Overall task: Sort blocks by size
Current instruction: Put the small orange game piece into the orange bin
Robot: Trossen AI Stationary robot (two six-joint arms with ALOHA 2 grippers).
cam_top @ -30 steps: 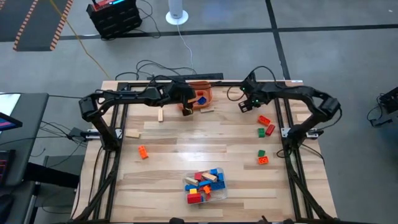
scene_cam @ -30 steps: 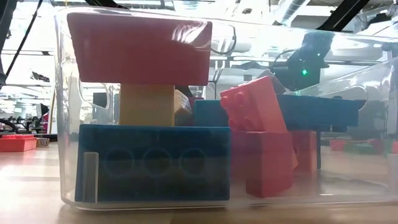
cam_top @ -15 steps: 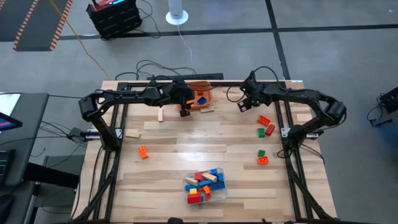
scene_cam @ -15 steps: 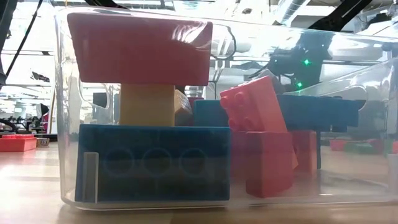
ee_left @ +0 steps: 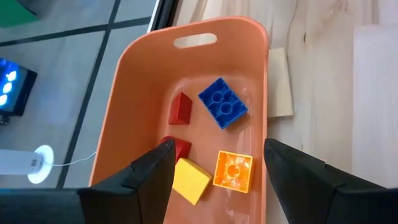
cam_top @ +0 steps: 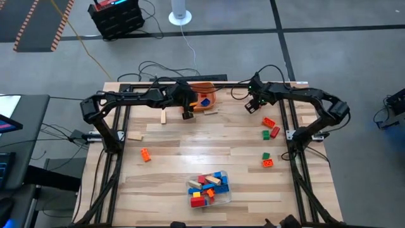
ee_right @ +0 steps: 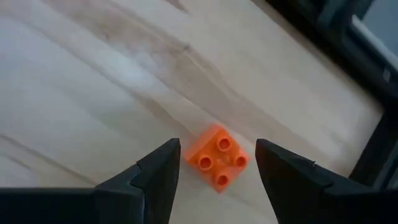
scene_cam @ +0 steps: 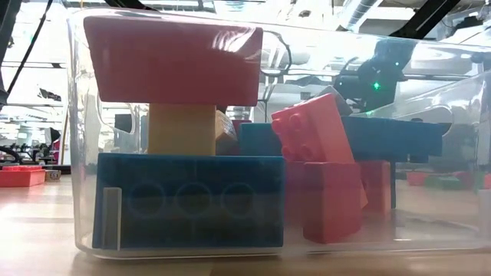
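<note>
The blocks lie scattered. Several sit in the orange bowl (ee_left: 137, 93) at the far edge: a blue one (ee_left: 222, 102), two red, a yellow (ee_left: 189, 179) and an orange (ee_left: 233, 170). My left gripper (ee_left: 214, 180) hovers open over the bowl (cam_top: 204, 98), empty. My right gripper (ee_right: 217, 180) is open above a small orange four-stud block (ee_right: 217, 158) that lies flat on the wood, its fingers standing either side without touching. In the high view this gripper (cam_top: 254, 106) is a little right of the middle.
Loose red, green and orange blocks (cam_top: 268, 133) lie by the right edge. An orange block (cam_top: 145, 154) and tan pieces (cam_top: 135, 135) lie on the left. The clear tub (cam_top: 207, 188) of mixed blocks stands near the front and fills the low view (scene_cam: 253, 153).
My right gripper has rolled a little about its own axis and stays over much the same spot, still open. The blocks, the bowl and the tub have kept their places.
</note>
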